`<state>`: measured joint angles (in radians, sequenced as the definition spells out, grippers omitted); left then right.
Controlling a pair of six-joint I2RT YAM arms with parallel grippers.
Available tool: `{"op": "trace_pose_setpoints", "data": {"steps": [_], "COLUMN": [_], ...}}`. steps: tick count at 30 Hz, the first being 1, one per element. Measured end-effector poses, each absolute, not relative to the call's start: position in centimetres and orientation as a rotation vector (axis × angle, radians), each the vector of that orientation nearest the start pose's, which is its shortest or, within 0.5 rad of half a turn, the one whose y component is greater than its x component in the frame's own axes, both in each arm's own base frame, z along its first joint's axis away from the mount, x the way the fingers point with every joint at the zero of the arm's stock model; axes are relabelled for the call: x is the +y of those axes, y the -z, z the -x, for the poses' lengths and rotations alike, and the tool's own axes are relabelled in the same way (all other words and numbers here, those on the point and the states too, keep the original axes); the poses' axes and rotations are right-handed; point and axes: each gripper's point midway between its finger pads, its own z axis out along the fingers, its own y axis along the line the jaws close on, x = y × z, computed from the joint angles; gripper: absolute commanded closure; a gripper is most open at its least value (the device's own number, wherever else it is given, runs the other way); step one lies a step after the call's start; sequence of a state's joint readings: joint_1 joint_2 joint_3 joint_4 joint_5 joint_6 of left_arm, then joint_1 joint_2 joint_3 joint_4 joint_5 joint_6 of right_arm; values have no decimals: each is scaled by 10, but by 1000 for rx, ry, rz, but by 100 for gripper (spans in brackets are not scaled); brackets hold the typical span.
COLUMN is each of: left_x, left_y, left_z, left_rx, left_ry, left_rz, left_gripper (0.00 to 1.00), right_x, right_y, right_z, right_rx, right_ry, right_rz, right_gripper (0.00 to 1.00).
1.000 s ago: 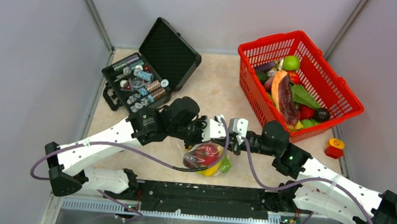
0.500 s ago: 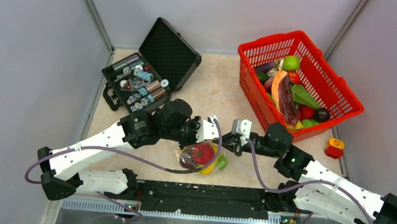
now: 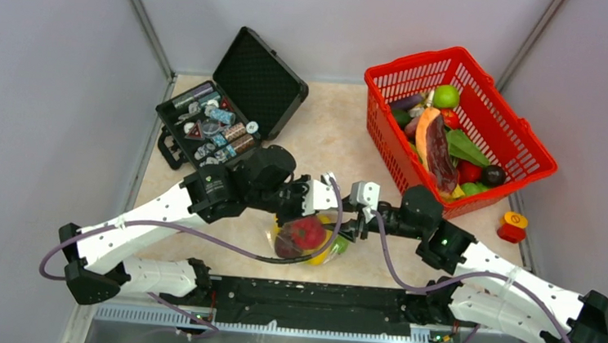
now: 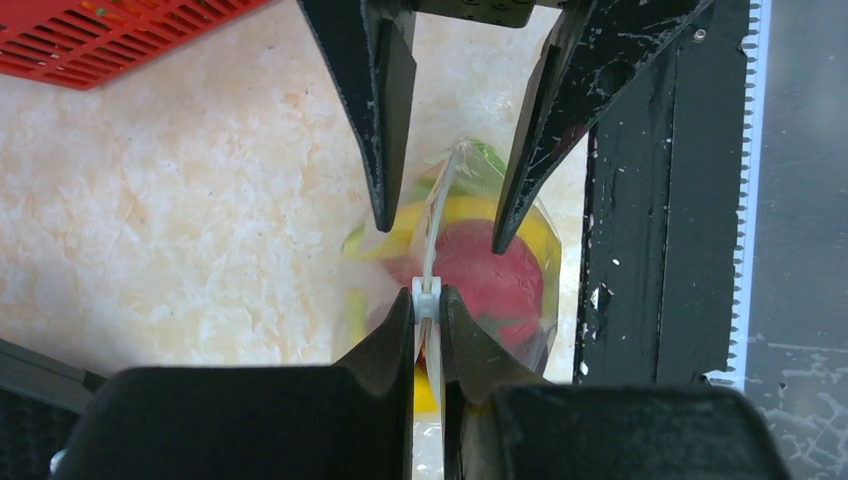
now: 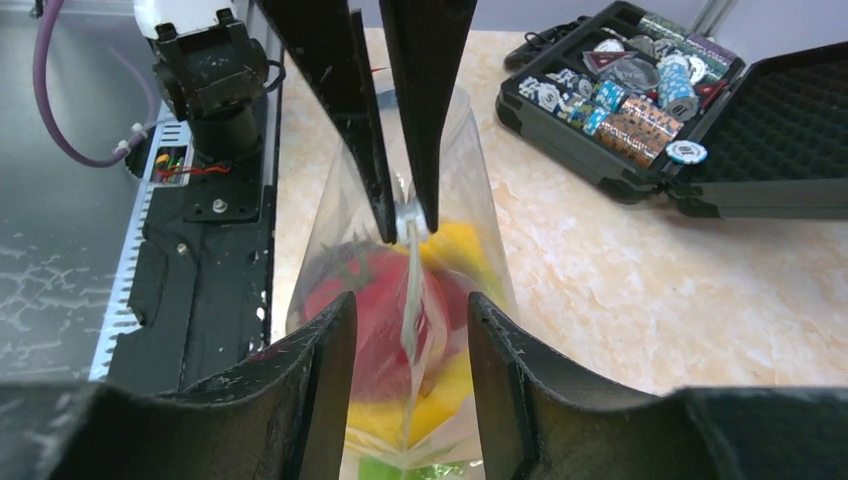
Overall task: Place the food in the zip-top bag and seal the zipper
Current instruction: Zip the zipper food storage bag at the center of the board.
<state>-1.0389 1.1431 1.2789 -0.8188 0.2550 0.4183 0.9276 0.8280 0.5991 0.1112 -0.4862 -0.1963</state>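
The clear zip-top bag [image 3: 336, 246] lies at the near middle of the table, holding a red fruit [image 3: 304, 233], a yellow piece [image 4: 470, 210] and a green piece [image 3: 342, 244]. My left gripper [image 3: 326, 216] is shut on the zipper [image 4: 437, 215] at its white slider and holds the bag's mouth edge up. It shows in the left wrist view [image 4: 427, 300]. My right gripper [image 3: 347, 222] is open, with its jaws standing on either side of the zipper strip [image 5: 410, 290] without touching it; it shows in the right wrist view [image 5: 412, 300]. More food fills the basket.
A red mesh basket [image 3: 424, 62] with toy fruit and vegetables stands at the back right. An open black case [image 3: 259, 74] with poker chips sits at the back left. A red and yellow button [image 3: 513, 226] lies right. A black rail [image 3: 315, 295] runs along the near edge.
The bag and my left gripper have shifted slightly left. My right gripper drew back a little, then came in again around the zipper strip.
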Motion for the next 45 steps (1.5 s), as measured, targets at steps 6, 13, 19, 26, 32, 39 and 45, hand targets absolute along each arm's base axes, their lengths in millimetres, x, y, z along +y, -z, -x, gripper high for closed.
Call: {"op": "trace_pose_setpoints", "data": {"steps": [6,13,19,26,32,39,45], "left_x": [-289,-289,-287,-287,-284,-262,-244], "left_y": [-257,-256,-255,-255,-254,-250,-252], "left_z": [-135,-134,-134,-135,-141,-143,-144], "left_rx": [1633,1639,1647,1650,1661,1668,1665], "left_ry": [628,629,625,619,574,498,439], "left_rz": [-1652,-1658,-1660,-1658,-1637,-1589,-1545], "left_gripper": [100,100,100,100,100,100,100], "right_x": [303,307,306,305,303,296,295], "right_y": [-247,-241,-242,-245,-246,-251,-256], "right_z": [-135,-134,-134,-133,-138,-140,-141], "right_rx": [1241,1256,1257,1251,1267,1266,1257], "right_ry": [-939,-951,-957,-960,-934,-905,-898], "right_rz": [1242,1259,1253,1246,1221,1178,1159], "right_gripper": [63,84,89,100,100,100,100]}}
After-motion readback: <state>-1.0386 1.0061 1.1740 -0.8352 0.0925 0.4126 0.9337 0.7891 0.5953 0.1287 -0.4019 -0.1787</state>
